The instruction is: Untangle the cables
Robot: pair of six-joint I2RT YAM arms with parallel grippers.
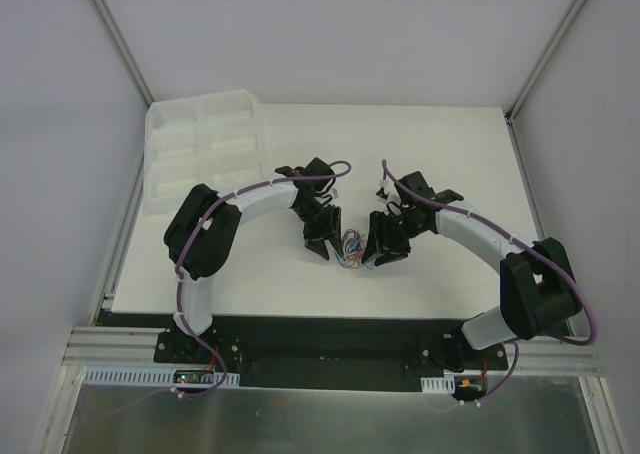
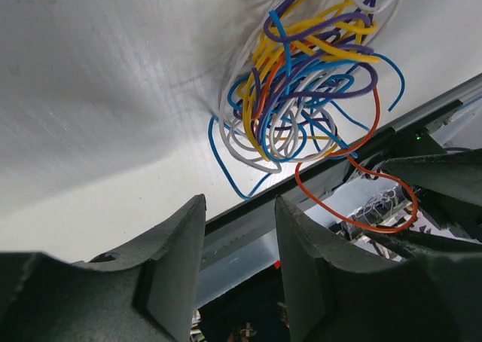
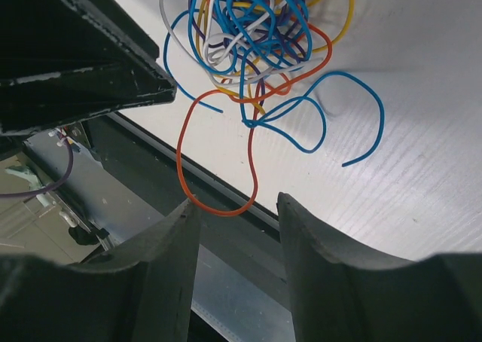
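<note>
One tabletop [image 1: 450, 164] carries one tangled bundle of cables [image 1: 352, 246], its wires too knotted to count singly, and one white tray [image 1: 205, 139], and there are two end effectors: the left end effector [image 1: 321, 245] and the right end effector [image 1: 384, 251].

The cables [image 1: 352, 246] lie in a small heap on the white table [image 1: 450, 154]. The left gripper [image 1: 322, 246] stands just beside the heap on its left. The right gripper [image 1: 381, 252] stands just beside it on its right. So both of those sides are blocked. There is room to reach in from the far side and from above. An orange loop [image 3: 215, 169] sticks out toward the right gripper, and a blue wire [image 3: 354, 116] sprawls loose beside the heap. The far right of the table is bare. A white tray [image 1: 205, 139] fills the far left corner. Walls stand close on the left, right and far sides.
</note>
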